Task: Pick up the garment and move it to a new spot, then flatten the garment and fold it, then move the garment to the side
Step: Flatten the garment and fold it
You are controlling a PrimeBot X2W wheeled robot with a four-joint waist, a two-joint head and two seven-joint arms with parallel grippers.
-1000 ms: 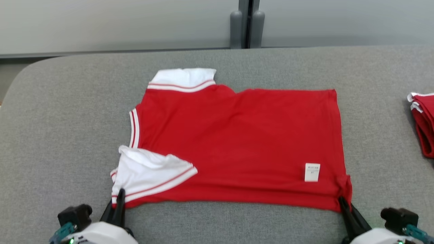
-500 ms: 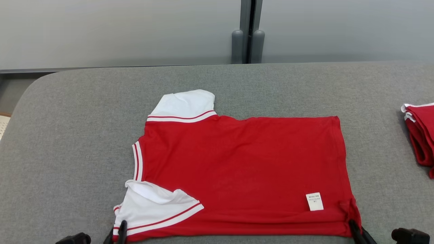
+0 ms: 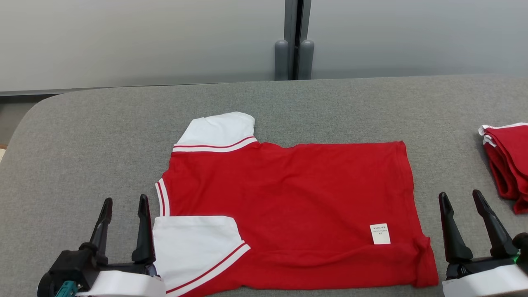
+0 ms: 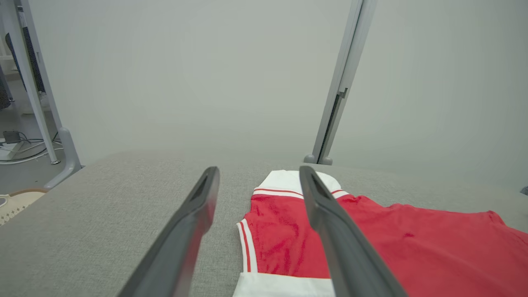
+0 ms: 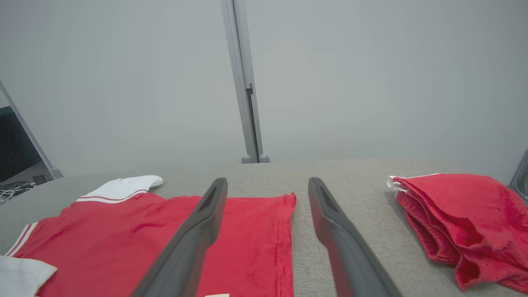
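The left gripper (image 3: 126, 199) holds its two dark fingers apart with nothing between them, just left of the near white sleeve (image 3: 194, 247) of the garment (image 3: 288, 198). The sleeve's lower edge is cut off by the frame and partly covered by the pale wrist. The right gripper (image 3: 459, 193) is likewise spread and empty, just beside the garment's right-hand hem. The red garment lies flat across the middle of the grey surface (image 3: 82, 136), its far sleeve (image 3: 216, 130) pointing away and its near right corner bunched. A small white label (image 3: 380, 234) sits near that corner, its print too small to read. A second red pile (image 3: 505, 161) lies further right, cut off by the frame edge.
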